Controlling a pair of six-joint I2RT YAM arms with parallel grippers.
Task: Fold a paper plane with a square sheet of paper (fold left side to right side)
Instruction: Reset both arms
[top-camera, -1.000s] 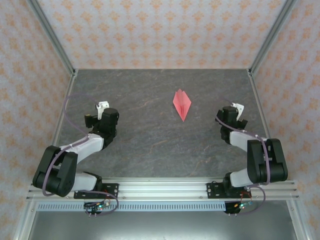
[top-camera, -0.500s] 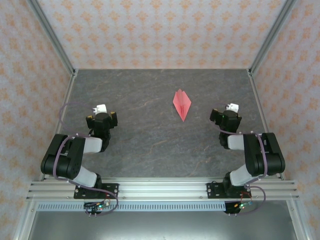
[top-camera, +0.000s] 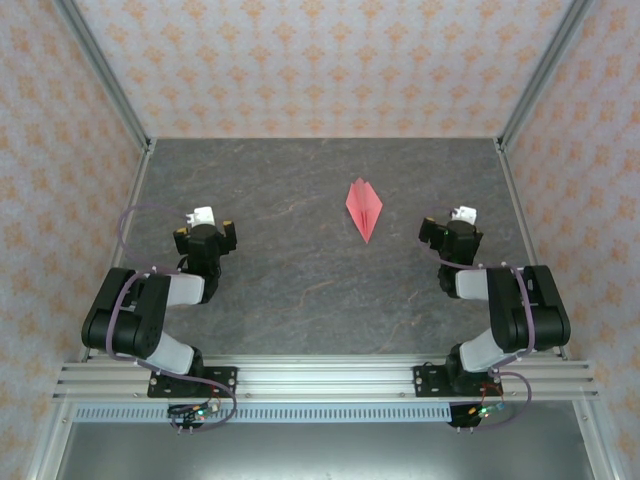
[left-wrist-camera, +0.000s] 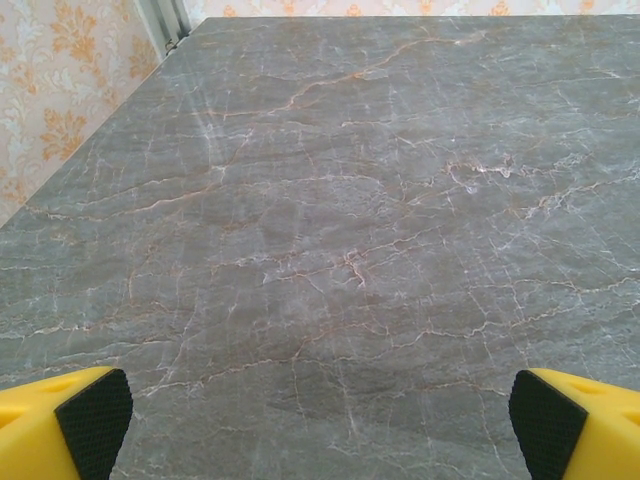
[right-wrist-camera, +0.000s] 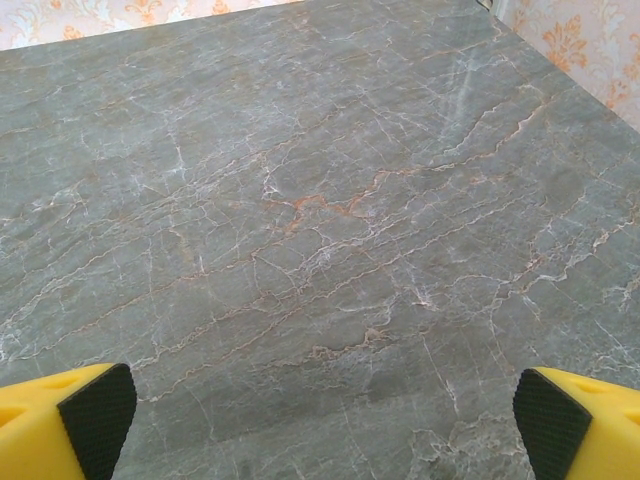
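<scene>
The square sheet of paper lies folded into a salmon-pink paper plane (top-camera: 364, 208), a narrow dart with a centre crease, flat on the dark marble table (top-camera: 300, 280), right of centre. My left gripper (top-camera: 205, 236) sits low at the left, far from the plane, open and empty. In the left wrist view its yellow fingers with black pads (left-wrist-camera: 95, 420) stand wide apart over bare table. My right gripper (top-camera: 452, 232) rests to the right of the plane and slightly nearer, open and empty too. Its pads (right-wrist-camera: 98, 415) are spread wide over bare stone.
Both arms are folded back near their bases on the aluminium rail (top-camera: 320, 380) at the near edge. Patterned walls (top-camera: 320, 60) and metal frame posts (top-camera: 105, 80) enclose the table on three sides.
Both arms have shifted only a little over the last second, their grippers now pointing straight away from the bases. The paper plane has not moved.
</scene>
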